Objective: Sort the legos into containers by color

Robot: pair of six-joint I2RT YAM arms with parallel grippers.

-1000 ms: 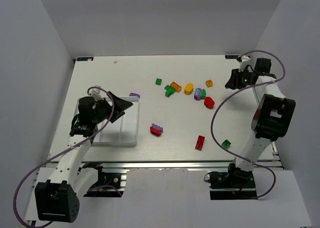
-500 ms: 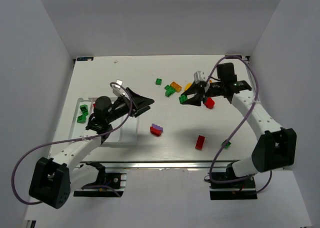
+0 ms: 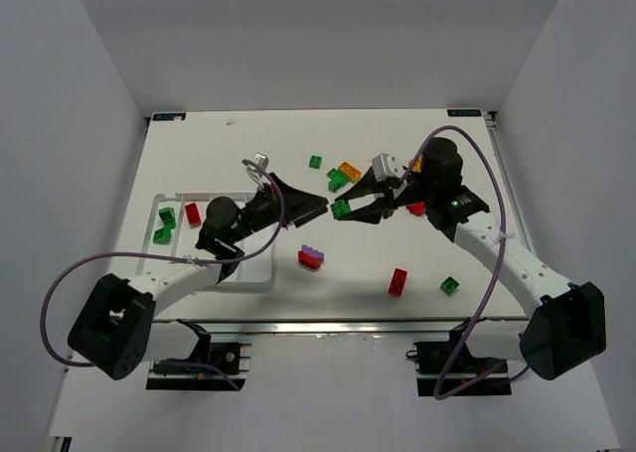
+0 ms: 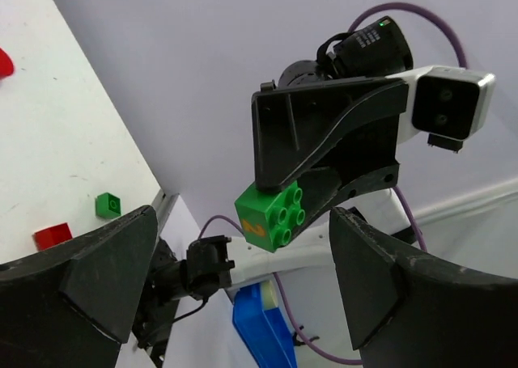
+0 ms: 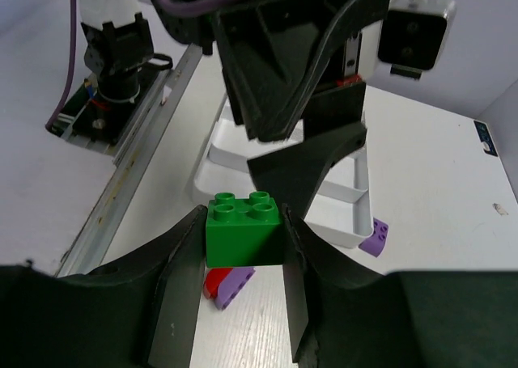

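right claw (image 3: 348, 208): clamped on a green lego brick (image 5: 244, 232), studs up, held off the table (image 3: 278, 139) around the middle
left claw (image 3: 316, 213): wide open, nothing in it, pointed straight at the right claw, tips just beside the green lego brick
red-and-purple stack (image 3: 311, 258): on the table just on the near side of both claws
tray (image 3: 248, 279): white, on the left side of the table, partly under the left arm
in the tray: two green legos (image 3: 163, 226) in the far-left slot, a red lego (image 3: 193, 214) in the next slot over
loose bricks: red brick (image 3: 398, 282) and small green brick (image 3: 450, 285) near the front right; orange brick (image 3: 349, 170) and green cube (image 3: 315, 161) beyond the claws
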